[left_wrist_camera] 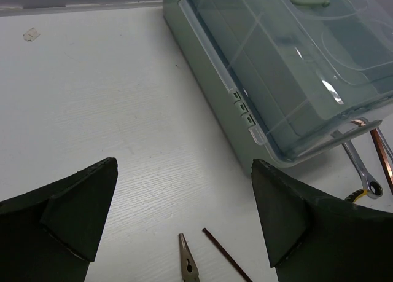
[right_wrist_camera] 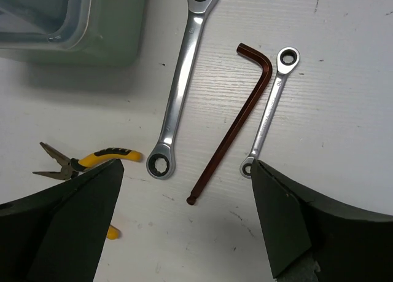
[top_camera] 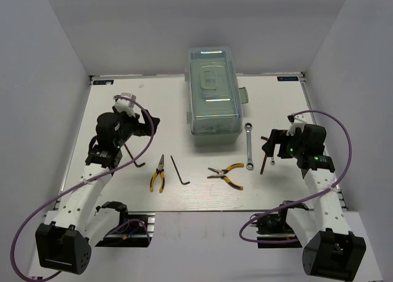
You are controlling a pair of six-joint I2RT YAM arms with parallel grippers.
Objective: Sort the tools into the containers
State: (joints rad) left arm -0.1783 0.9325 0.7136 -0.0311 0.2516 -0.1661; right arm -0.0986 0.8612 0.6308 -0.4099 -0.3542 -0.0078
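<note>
**Overhead and wrist views, as I read them from the operator's station.**

The pale green toolbox (top_camera: 214, 91) stands at the far middle of the white table (top_camera: 123, 104). Its clear lid (top_camera: 212, 79) is down and its tiers are folded in. Every tool I can see lies on the table, in a loose row nearer than the box. From left to right:

- the left hex key (top_camera: 136, 161), partly under the left arm
- the left pliers (top_camera: 158, 173), nose pointing far
- the middle hex key (top_camera: 180, 171), just right of those pliers
- the right pliers (top_camera: 226, 174), nose pointing left
- the large wrench (right_wrist_camera: 183, 79), running near-to-far just off the box's near right corner
- the brown hex key (right_wrist_camera: 236, 125), just right of that wrench
- the small wrench (right_wrist_camera: 270, 107), close beside the key's bend; I cannot tell whether the two touch

The left tool (left_wrist_camera: 184, 162) hangs over the left part of the table, well apart from the box. Its fingers are spread wide and it holds nothing. Its wrist view takes in the box's long side, with the tip of a pliers nose and one end of a hex key at the lower edge.

The right tool (right_wrist_camera: 186, 164) hangs above the brown hex key and the two wrenches — likewise spread wide and empty. In its own view, the near end of the brown hex key lies between its two fingers, on the table below them.
</note>
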